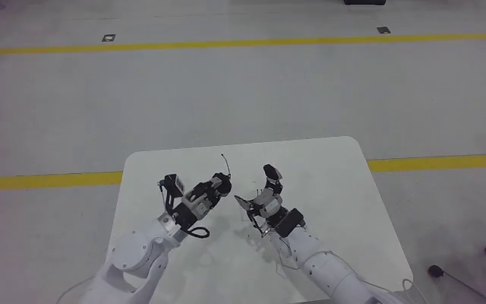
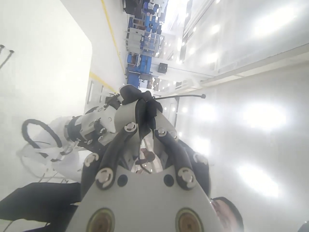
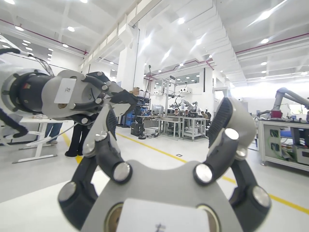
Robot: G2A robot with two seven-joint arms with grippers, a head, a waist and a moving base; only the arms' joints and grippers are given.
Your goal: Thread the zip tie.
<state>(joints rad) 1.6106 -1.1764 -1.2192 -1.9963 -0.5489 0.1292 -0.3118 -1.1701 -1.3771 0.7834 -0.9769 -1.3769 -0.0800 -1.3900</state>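
Above the middle of the white table [image 1: 334, 175] the two grippers face each other, near one another but not touching. The left gripper [image 1: 222, 182] sits on the left with its jaws pressed together on one end of the black zip tie [image 1: 225, 164]. In the left wrist view its fingertips [image 2: 144, 102] pinch the strap, and the rest of the zip tie [image 2: 183, 96] sticks out straight and free, ending in its small square head. From above, that free length points from the fingertips toward the far edge of the table and is held up off the tabletop. The right gripper [image 1: 257, 190] is just to the right of it, its jaws spread wide with nothing between them. One finger [image 1: 271, 175] lies toward the far side and the other reaches back toward the near left. The right wrist view shows the same wide gap between the ribbed black pads [image 3: 222, 114] of the right gripper [image 3: 166, 119], and the closed left gripper [image 3: 125, 100] appears close by, past one of those fingers. No part of the tie lies in that gap. A black cable [image 1: 199, 232] loops at the left arm's wrist. Beyond the table, yellow lines [image 1: 228, 43] cross the pale floor, one far off and one level with the table's far edge.
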